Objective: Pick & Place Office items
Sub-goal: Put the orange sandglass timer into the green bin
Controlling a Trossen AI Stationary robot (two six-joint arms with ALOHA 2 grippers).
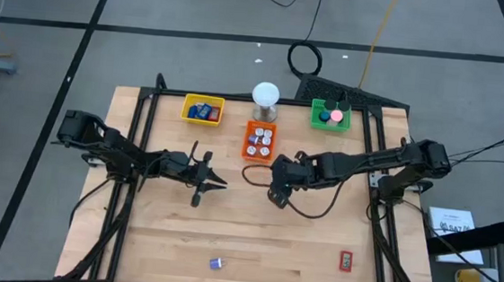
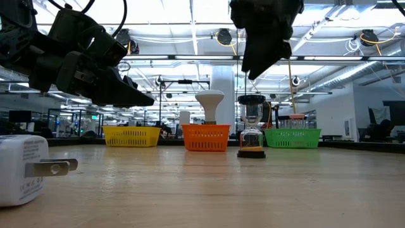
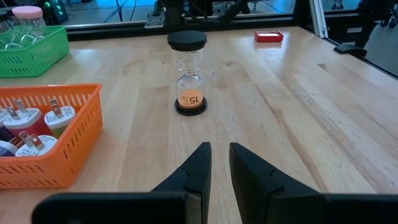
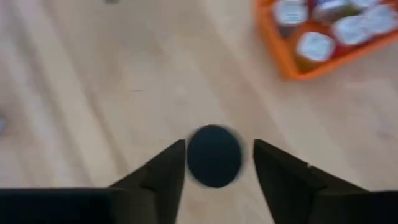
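Right tool (image 4: 214, 163) parted above hourglass (image 4: 214, 155), loose.

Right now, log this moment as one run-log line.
right hand: open over upright hourglass, beside orange tray | left hand: empty, hovering mid-table | red item, white plug: on table

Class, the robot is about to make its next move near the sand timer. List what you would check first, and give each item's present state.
1. Sand timer upright on the table: ok.
2. Right gripper open, clear above the timer: ok.
3. Timer apart from the orange tray: ok.
4. Left gripper empty, away from the timer: ok.
5. Room left in the green tray: cannot tell.
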